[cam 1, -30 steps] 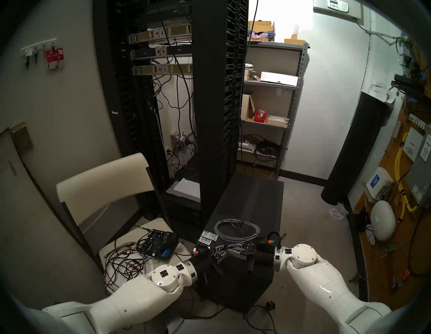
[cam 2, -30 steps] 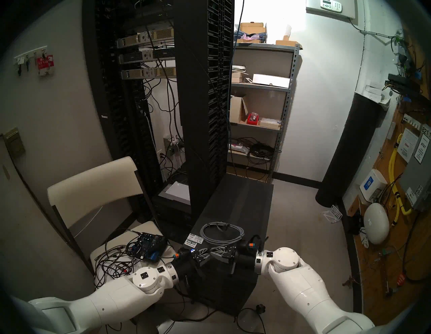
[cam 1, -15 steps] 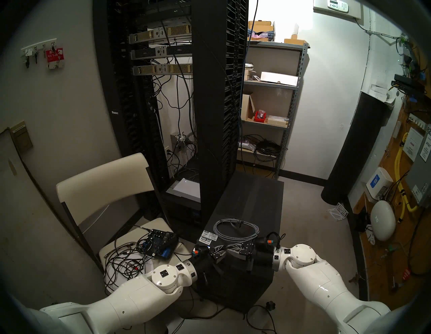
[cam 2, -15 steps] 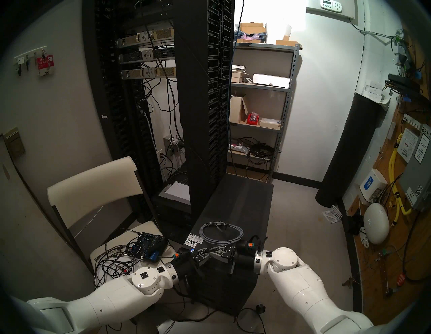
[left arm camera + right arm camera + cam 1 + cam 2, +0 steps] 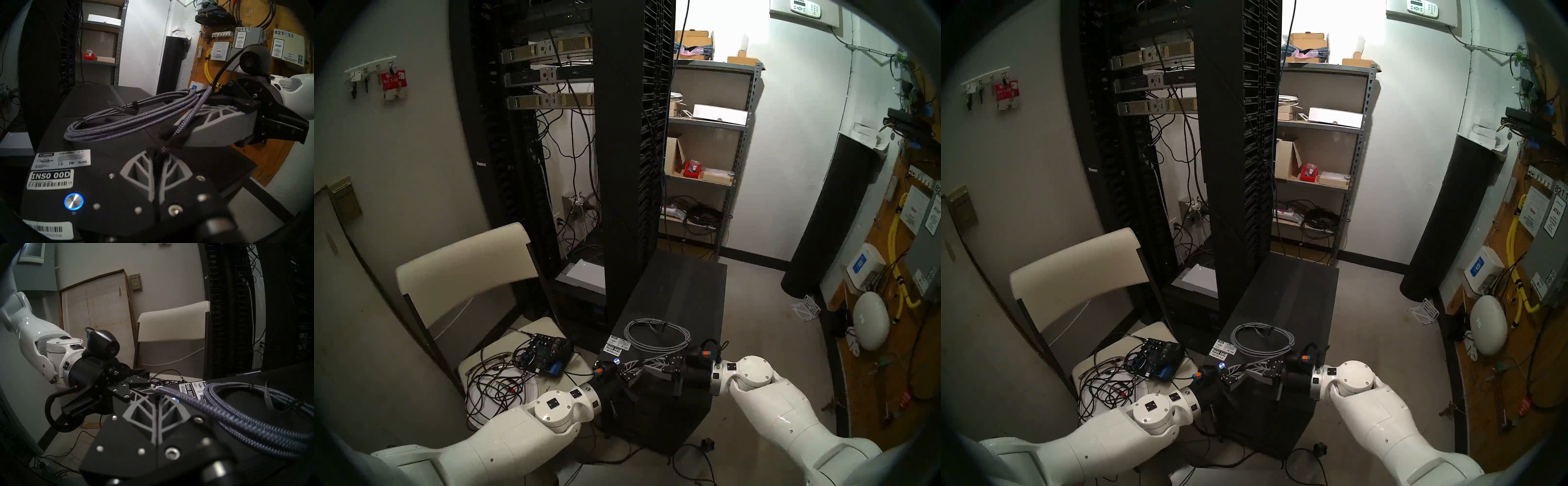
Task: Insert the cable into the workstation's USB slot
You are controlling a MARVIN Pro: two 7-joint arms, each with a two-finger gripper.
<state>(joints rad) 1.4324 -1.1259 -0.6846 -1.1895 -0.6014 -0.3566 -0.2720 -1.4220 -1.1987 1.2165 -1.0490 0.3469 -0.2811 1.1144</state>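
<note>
I am holding both the left gripper [image 5: 158, 153] and right gripper [image 5: 167, 134] clamped on the cable [image 5: 656, 334], coiled near the workstation [image 5: 680, 292] top's front edge; pulling apart risks dragging the coil off.

Cable [image 5: 657, 334] coil lies on top of workstation [image 5: 683, 292], near its front edge, just behind both grippers. Chair [image 5: 466, 271] stands left of workstation, audio box [image 5: 544, 354] and wires on its seat. Server rack [image 5: 572, 152] behind chair and workstation; shelf unit [image 5: 707, 152] to its right.
</note>
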